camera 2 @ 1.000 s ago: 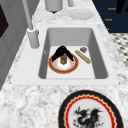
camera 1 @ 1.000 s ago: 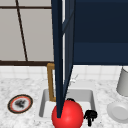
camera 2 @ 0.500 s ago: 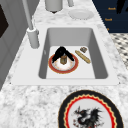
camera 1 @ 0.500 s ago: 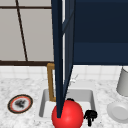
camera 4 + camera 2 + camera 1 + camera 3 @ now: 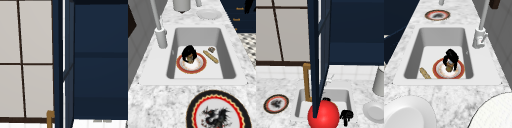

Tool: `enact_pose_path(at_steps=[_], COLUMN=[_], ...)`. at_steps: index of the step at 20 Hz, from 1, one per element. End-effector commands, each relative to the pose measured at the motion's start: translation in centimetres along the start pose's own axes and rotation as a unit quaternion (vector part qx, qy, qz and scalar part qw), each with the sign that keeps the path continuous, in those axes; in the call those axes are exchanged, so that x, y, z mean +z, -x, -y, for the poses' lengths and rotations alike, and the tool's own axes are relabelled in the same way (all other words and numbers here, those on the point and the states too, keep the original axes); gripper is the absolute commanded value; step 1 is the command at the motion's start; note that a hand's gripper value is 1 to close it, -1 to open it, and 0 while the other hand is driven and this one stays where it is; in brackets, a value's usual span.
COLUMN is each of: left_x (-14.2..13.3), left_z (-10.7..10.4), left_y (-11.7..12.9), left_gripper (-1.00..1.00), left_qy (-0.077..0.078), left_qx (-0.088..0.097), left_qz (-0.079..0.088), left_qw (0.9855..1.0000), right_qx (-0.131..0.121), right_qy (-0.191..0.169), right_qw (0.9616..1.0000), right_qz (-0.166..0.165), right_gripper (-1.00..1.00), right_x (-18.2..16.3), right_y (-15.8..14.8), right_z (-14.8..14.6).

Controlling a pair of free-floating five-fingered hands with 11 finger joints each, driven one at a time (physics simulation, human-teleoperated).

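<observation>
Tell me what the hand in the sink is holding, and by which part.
A hand curls over a small brown thing above the red-rimmed plate, gripping its top. Which hand it is cannot be told.

We count two red-rimmed round plates: one in the sink (image 5: pixel 191 65), one dragon-patterned on the counter (image 5: pixel 219 111). At twelve o'clock in the left side view sits one plain white plate (image 5: pixel 208 14). One tan stick (image 5: pixel 210 56) lies in the basin. Two black hands: one (image 5: pixel 346 116), another (image 5: pixel 326 99).

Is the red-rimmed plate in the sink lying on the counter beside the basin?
No, the red-rimmed plate lies on the floor of the sink, with a hand over it.
</observation>
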Motion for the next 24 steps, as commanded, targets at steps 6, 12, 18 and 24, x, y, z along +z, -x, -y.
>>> enact_pose_path(at_steps=[6,12,18,24], left_x=[-0.3,3.1,5.4,7.1], left_z=[-1.0,-1.9,-3.5,-5.0], left_y=[-1.7,-3.2,-6.0,-8.2], left_gripper=[1.0,1.0,1.0,1.0], left_qy=[-0.003,-0.02,-0.049,-0.057], left_qx=[-0.013,-0.015,-0.002,-0.01], left_qz=[0.002,-0.005,-0.026,-0.04], left_qw=[0.9999,0.9997,0.9985,0.9975], right_qx=[0.0,0.0,0.0,0.0], right_qy=[0.0,0.0,0.0,0.0], right_qw=[1.0,1.0,1.0,1.0], right_qz=[0.0,0.0,0.0,0.0], right_gripper=[0.0,0.0,0.0,0.0], right_x=[0.0,0.0,0.0,0.0], right_y=[0.0,0.0,0.0,0.0], right_z=[0.0,0.0,0.0,0.0])
